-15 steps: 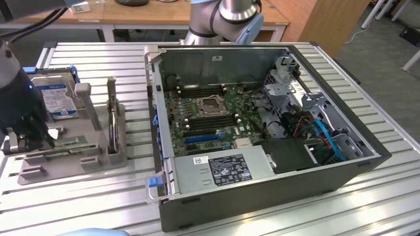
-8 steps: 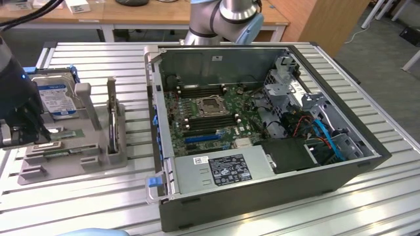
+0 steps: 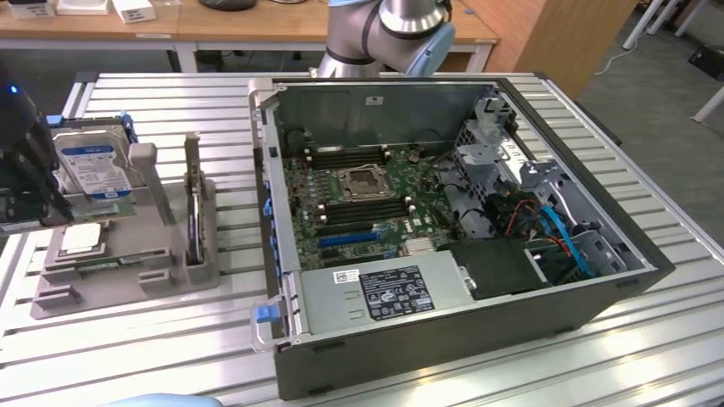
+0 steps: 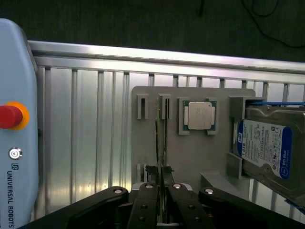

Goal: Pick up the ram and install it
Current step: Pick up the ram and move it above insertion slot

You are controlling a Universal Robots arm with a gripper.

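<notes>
An open computer case [image 3: 633,280] lies on its side on a slatted metal table [image 3: 147,339], showing a green motherboard [image 3: 396,212] with 1 processor socket [image 3: 362,180], a silver power supply [image 3: 385,292] at the near edge, and blue cables [image 3: 560,233] towards the exterior view's right. Just beside the case, on the exterior view's left, a grey holder [image 3: 125,280] carries a blue-labelled hard drive [image 3: 93,170] standing on edge and a square silver processor chip [image 3: 81,240] lying flat. Wooden desks [image 3: 283,25] stand behind.
</notes>
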